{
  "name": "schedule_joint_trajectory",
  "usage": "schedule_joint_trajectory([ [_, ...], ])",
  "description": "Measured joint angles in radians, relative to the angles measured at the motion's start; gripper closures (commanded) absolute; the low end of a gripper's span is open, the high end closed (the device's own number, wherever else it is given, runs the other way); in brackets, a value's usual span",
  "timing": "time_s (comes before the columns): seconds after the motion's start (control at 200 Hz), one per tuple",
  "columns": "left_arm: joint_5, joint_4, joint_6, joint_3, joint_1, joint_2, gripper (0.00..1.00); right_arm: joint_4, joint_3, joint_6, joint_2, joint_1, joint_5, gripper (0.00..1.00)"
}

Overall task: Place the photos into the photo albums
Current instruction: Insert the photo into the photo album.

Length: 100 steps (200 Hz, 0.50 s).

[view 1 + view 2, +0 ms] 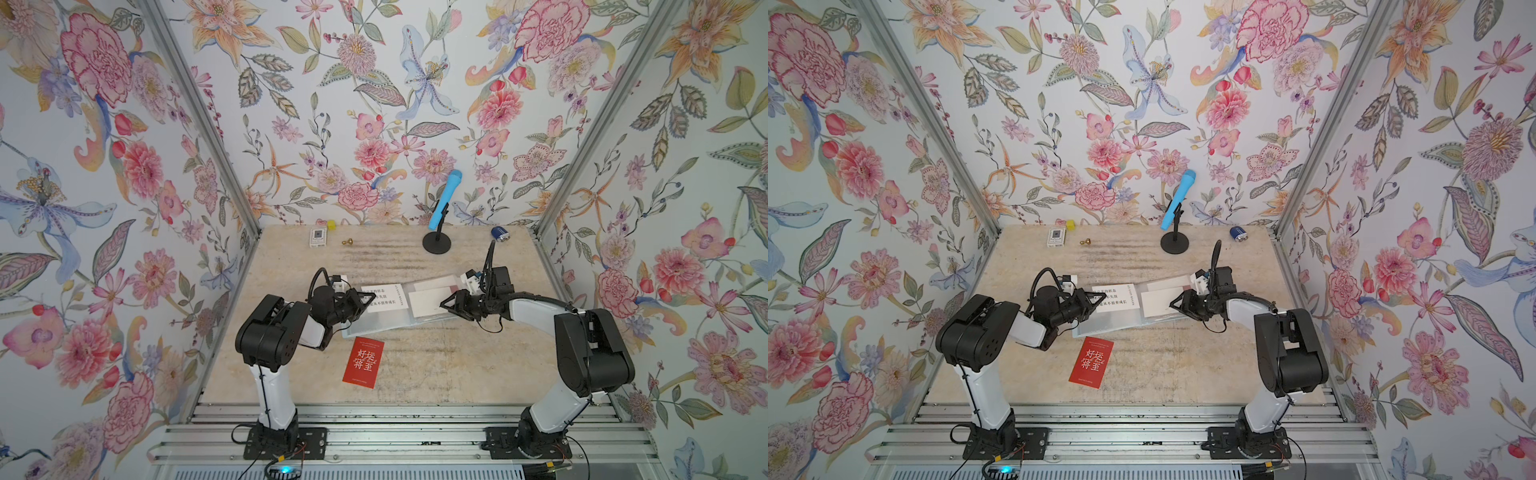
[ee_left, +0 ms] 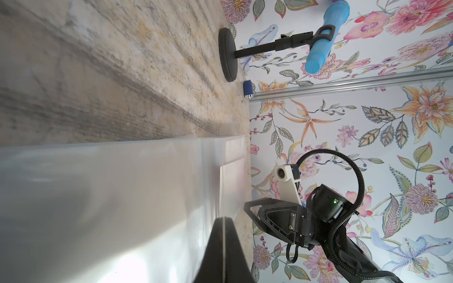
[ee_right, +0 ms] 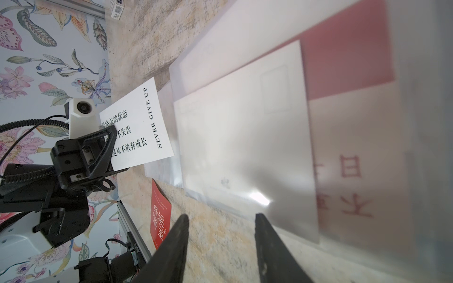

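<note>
Flowery walls stand around a sandy desk. The left gripper (image 1: 368,299) is pinched shut on a white card (image 1: 384,296), over the left side of the open photo album (image 1: 386,323) in the desk's middle. A red card (image 1: 363,362) lies toward the front edge. The right gripper (image 1: 444,304) hangs half open, empty, at the album's right side. I think the white card must next slide into a clear pocket (image 3: 245,137).

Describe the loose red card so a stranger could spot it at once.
On the beige tabletop between the two arms lies an open photo album with clear sleeves. Just in front of it, toward their bases, is the red card. It alone lies bare, neither sleeved nor gripped, bright red with large white Chinese characters.
</note>
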Motion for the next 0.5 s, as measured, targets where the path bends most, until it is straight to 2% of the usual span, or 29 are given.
schedule_joint_trajectory([
  [0.5,0.000,0.071,-0.045,0.002,-0.013,0.066,1.00,0.000,0.000,0.000,0.000,0.000,0.000,0.53],
])
